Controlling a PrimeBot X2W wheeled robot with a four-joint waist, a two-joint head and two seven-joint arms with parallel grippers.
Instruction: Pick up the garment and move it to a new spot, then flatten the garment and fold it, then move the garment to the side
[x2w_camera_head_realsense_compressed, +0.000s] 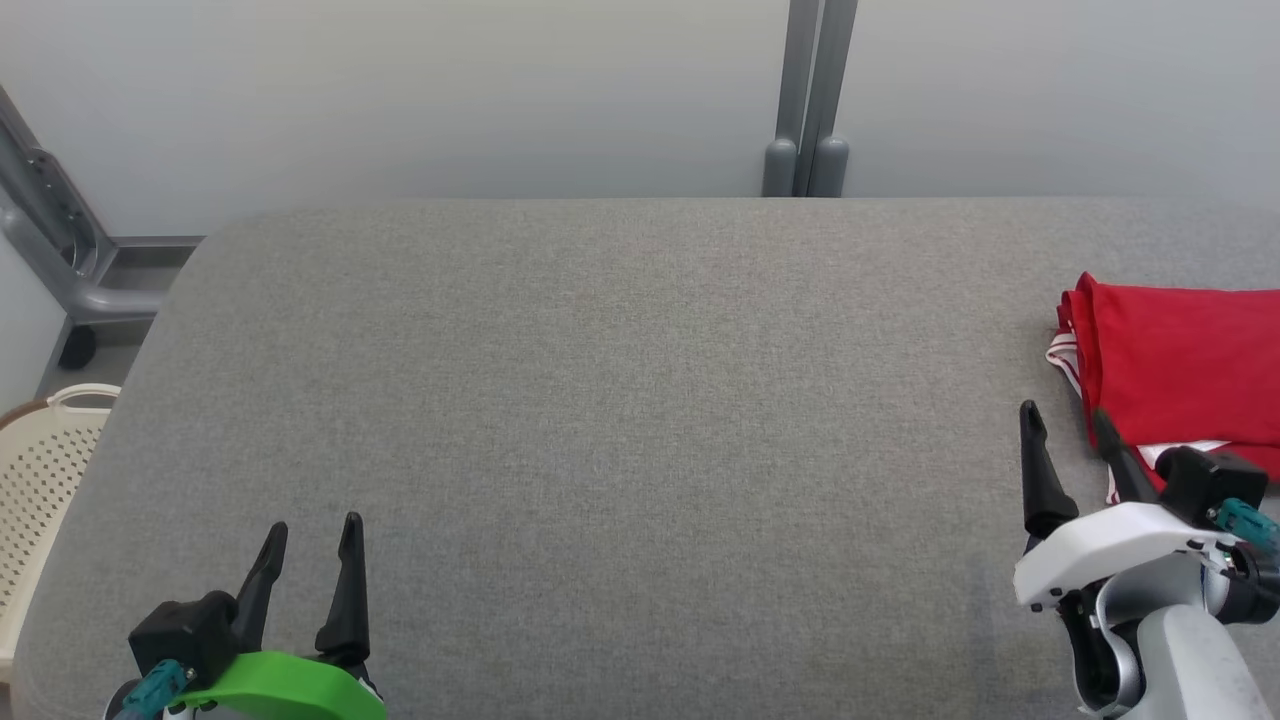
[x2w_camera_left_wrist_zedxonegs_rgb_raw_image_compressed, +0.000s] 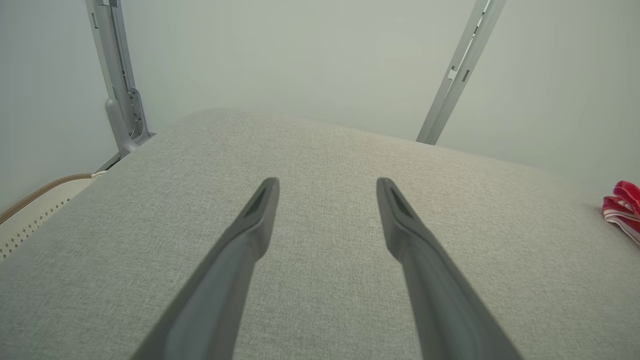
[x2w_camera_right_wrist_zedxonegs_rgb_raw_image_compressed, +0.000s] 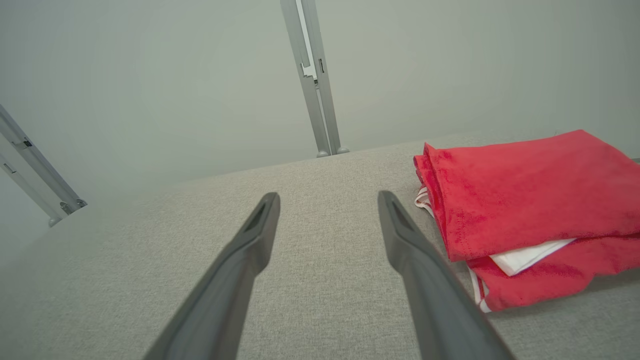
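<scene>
The garment (x2w_camera_head_realsense_compressed: 1180, 365) is red with white trim and lies folded in a flat stack at the right edge of the grey padded table (x2w_camera_head_realsense_compressed: 620, 400). In the right wrist view the garment (x2w_camera_right_wrist_zedxonegs_rgb_raw_image_compressed: 530, 200) lies just right of my fingers, a white layer showing between its red folds. My right gripper (x2w_camera_head_realsense_compressed: 1068, 425) stands open beside the garment's near left corner, with nothing between its fingers. Near the table's front left my left gripper (x2w_camera_head_realsense_compressed: 312, 535) is open and empty. The left wrist view catches a sliver of the garment (x2w_camera_left_wrist_zedxonegs_rgb_raw_image_compressed: 622, 207) at its far right.
A cream perforated basket (x2w_camera_head_realsense_compressed: 40, 480) stands off the table's left edge. Grey metal posts (x2w_camera_head_realsense_compressed: 810, 100) rise against the pale wall behind the table, and another frame (x2w_camera_head_realsense_compressed: 60, 240) sits at the far left corner.
</scene>
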